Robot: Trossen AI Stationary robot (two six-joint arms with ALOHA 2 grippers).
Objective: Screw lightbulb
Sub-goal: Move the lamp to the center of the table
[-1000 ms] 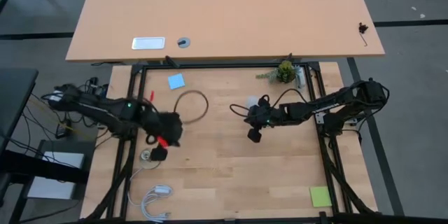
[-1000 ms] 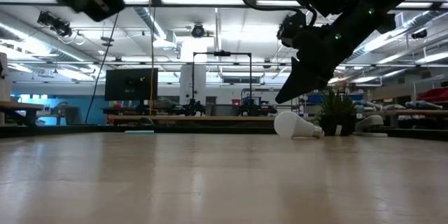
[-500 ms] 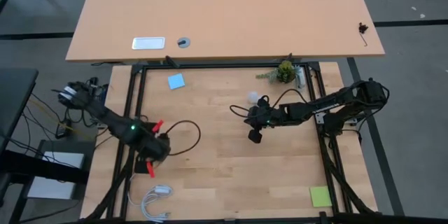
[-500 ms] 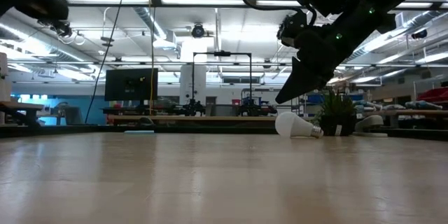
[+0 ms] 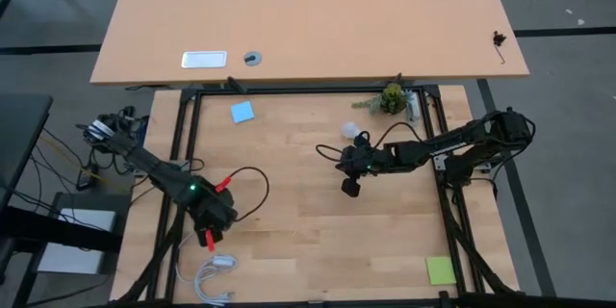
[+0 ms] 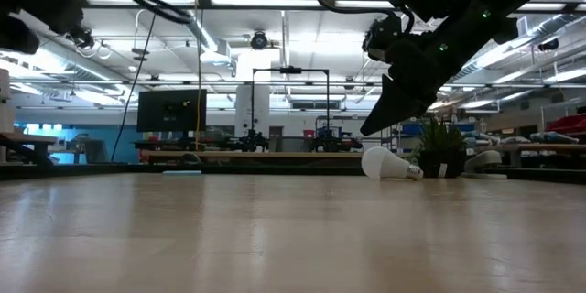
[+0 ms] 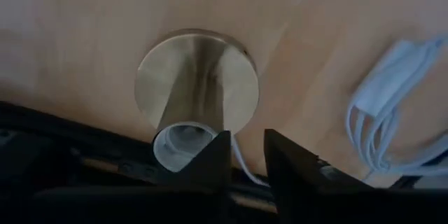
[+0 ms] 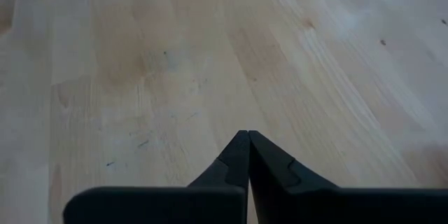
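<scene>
Two fingers sets: left [image 7: 245,155] parted above socket [image 7: 197,82] (cord [image 7: 388,105] beside); right [image 8: 248,155] clenched, lightbulb [image 5: 352,133] near.

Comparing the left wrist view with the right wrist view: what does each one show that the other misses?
Only the left wrist view shows the round socket disc lying flat, the white cord bundled beside it, and the left gripper with a gap between its fingers. Only the right wrist view shows the right gripper, shut on nothing, over bare wood. Both show the light wooden table; neither shows the lightbulb.
</scene>
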